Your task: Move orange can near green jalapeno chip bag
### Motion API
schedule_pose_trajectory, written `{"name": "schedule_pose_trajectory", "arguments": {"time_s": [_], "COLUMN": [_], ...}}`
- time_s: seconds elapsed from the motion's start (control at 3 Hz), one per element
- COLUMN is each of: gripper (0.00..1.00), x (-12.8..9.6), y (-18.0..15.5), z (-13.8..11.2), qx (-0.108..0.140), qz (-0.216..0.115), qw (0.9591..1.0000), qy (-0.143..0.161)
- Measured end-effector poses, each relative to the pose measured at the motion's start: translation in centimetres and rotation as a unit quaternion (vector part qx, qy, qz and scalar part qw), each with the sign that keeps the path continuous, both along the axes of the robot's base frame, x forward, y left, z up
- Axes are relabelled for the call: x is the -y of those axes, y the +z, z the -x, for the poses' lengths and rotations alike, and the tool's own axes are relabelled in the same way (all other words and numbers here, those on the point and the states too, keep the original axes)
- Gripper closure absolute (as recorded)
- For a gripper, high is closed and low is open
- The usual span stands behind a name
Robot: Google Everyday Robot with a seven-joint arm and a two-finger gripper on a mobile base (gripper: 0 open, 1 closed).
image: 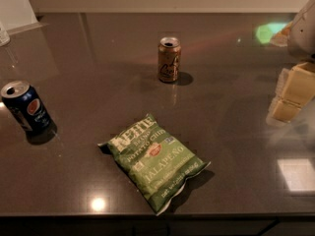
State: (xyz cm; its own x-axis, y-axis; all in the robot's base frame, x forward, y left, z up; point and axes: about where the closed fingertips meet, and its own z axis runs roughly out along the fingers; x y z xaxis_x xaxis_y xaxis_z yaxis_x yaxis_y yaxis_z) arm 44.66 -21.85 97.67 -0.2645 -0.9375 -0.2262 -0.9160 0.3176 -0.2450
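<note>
- The dark grey worktop fills almost the whole view. It is shiny, and lights show in it. Its front edge runs along the bottom, and its back edge meets a pale wall at the top.
- The end effector is at the far right edge of the view, over the right side of the worktop. It looks like pale tan blocks, and part of it is cut off. It is spread wide apart. It holds nothing, and it does not touch either can or the bag.
- The green jalapeno chip bag lies flat near the front edge, a bit left of the middle. One corner points at the front edge and is very close to it.
- A blue can stands upright at the left side, well apart from the bag.
- The orange can stands upright near the middle, toward the back. Its top has been opened. It is well apart from the bag, with bare worktop between them. It is also well apart from the end effector.
- There is a wide bare stretch between the orange can and the end effector, and more to the right of the bag.
- A white board stands at the back left corner.
- A green spot of light shines on the worktop at the back right.
</note>
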Motion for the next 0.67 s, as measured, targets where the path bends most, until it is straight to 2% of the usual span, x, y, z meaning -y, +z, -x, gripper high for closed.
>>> {"name": "schedule_pose_trajectory", "arguments": {"time_s": [0.33,0.67], "gripper": [0.0,0.0], "x": [-0.2,-0.9], "y": [0.1,0.1], "z": [-2.5,-5.8], "qx": [0.014,0.034], "qz": [-0.02,-0.055], "qw": [0.9994,0.9968], "qy": [-0.026,-0.046]}}
